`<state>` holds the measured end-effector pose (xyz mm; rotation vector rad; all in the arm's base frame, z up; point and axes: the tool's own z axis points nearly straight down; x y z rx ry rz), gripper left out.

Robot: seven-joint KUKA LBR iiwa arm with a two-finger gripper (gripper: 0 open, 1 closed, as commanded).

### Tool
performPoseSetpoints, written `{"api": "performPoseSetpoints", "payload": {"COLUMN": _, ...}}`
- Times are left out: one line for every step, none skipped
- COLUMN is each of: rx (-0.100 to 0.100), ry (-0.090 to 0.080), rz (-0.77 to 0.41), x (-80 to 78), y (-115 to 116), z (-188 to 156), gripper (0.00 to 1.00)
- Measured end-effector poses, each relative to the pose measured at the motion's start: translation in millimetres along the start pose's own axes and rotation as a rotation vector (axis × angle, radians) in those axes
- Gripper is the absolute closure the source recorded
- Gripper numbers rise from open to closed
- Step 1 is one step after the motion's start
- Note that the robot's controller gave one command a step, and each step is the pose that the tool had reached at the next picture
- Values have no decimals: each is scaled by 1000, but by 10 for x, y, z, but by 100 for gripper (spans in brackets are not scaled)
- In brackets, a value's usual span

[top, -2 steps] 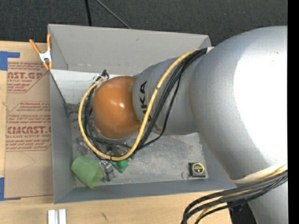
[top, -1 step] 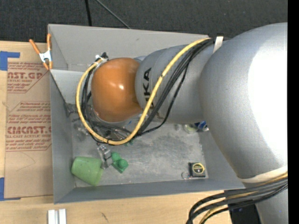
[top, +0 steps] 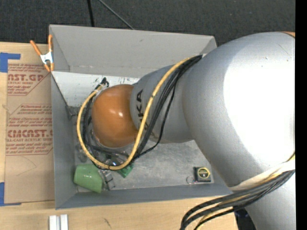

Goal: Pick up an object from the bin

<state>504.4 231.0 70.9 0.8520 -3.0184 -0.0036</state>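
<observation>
The arm [top: 240, 104] reaches deep into the grey metal bin [top: 129, 47], its orange cover [top: 112, 114] and looped cables [top: 79, 128] hanging over the left half of the floor. The gripper [top: 109, 163] sits low beneath that cover, and whether it is released or clenched cannot be told. The nearest thing is a pale green cylinder [top: 88, 178] lying on its side in the near left corner, just beside the gripper, with a small darker green piece [top: 125, 170] close by. A black and yellow tape measure [top: 202, 174] lies well apart by the near wall. The cylinder looks light, stiff and smooth, likely plastic, and apt to roll. A grip across its round middle seems best, though the corner walls leave little room.
</observation>
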Motion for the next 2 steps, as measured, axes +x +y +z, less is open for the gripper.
{"api": "performPoseSetpoints", "payload": {"rx": 12, "ry": -3, "rz": 2, "x": -22, "y": -77, "z": -57, "gripper": 100}}
{"api": "performPoseSetpoints", "payload": {"rx": 5, "ry": -17, "rz": 7, "x": -224, "y": 0, "z": -2043, "gripper": 100}}
